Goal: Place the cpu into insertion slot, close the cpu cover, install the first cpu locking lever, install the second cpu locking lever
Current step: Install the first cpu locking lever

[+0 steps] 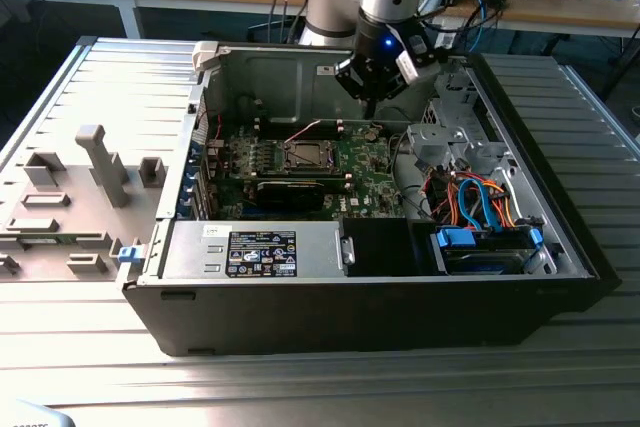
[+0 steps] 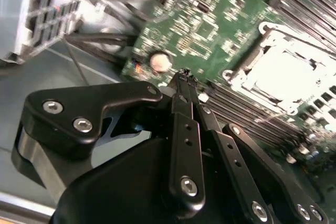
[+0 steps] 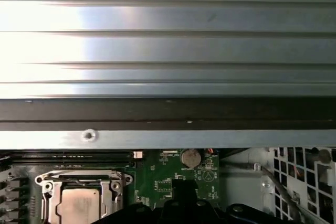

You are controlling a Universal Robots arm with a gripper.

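Note:
The cpu (image 3: pixel 79 204) lies in the insertion slot (image 1: pixel 305 155) on the green board, its dull silver top facing up (image 2: pixel 287 71). The cpu cover (image 3: pixel 114 186), a thin silvery frame, lies flat around the chip (image 2: pixel 237 77). A thin wire lever (image 2: pixel 275 119) sticks out beside the socket, and I cannot tell whether it is latched. My gripper (image 1: pixel 370 105) hangs above the board, toward the exterior view's right of the socket, apart from it. Its black fingers are shut (image 2: pixel 182 76) with nothing between them.
A round coin battery (image 2: pixel 160 61) sits on the board close under the fingertips. A black card (image 1: pixel 290 192), the power supply (image 1: pixel 265 249) and a drive cage with orange and blue cables (image 1: pixel 470 197) crowd the case. The case walls (image 1: pixel 280 77) ring the board.

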